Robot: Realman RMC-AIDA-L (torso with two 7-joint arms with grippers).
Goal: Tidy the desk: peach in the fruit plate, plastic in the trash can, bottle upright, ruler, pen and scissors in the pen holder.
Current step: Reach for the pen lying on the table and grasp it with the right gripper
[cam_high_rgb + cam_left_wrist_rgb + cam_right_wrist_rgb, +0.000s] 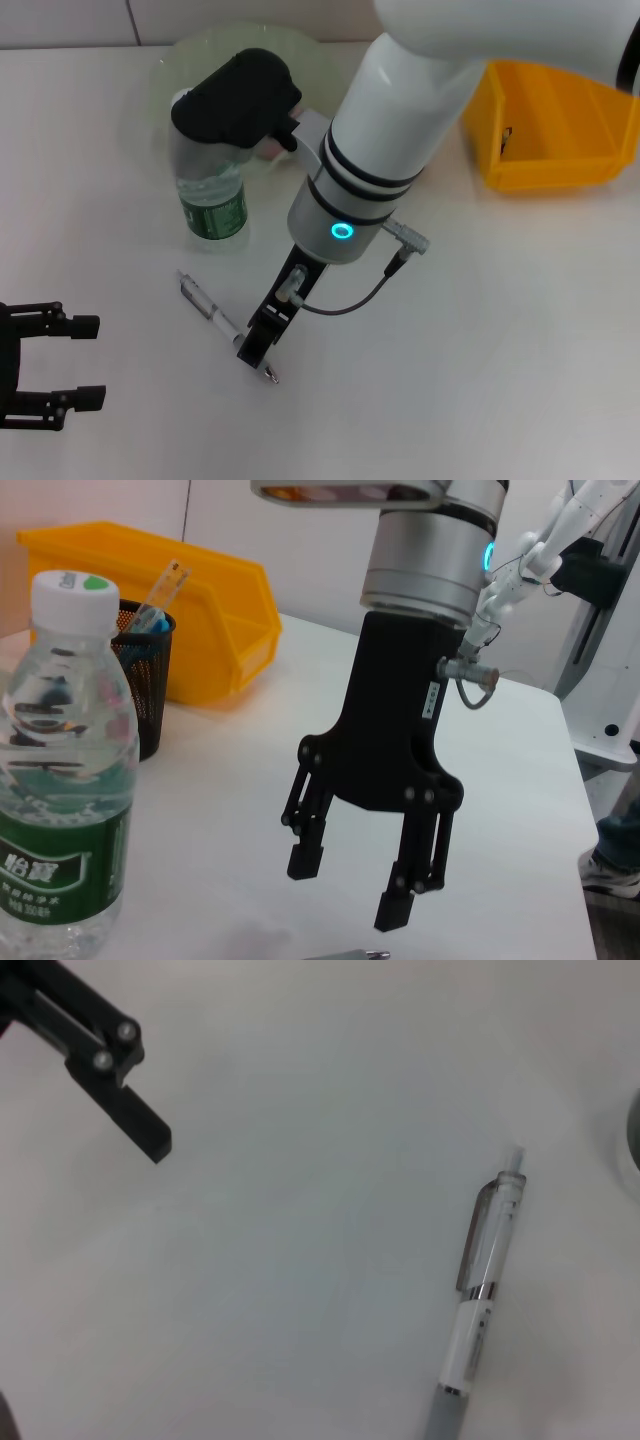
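Observation:
A clear and white pen [212, 312] [480, 1290] lies flat on the white table. My right gripper [258, 352] [350, 885] hangs open just above the pen's tip end, nothing between its fingers. The water bottle [212, 190] [60, 780] stands upright with its cap on. Behind it is the black mesh pen holder [145, 680], with the ruler [165, 585] and something blue inside. My left gripper [50, 365] rests open at the near left, one finger [130, 1125] showing in the right wrist view. Peach, plastic and scissors cannot be made out.
The yellow trash bin [550, 130] [200, 600] stands at the back right. A pale green glass plate [200, 60] lies at the back behind the bottle, partly covered by a black shape [235, 95].

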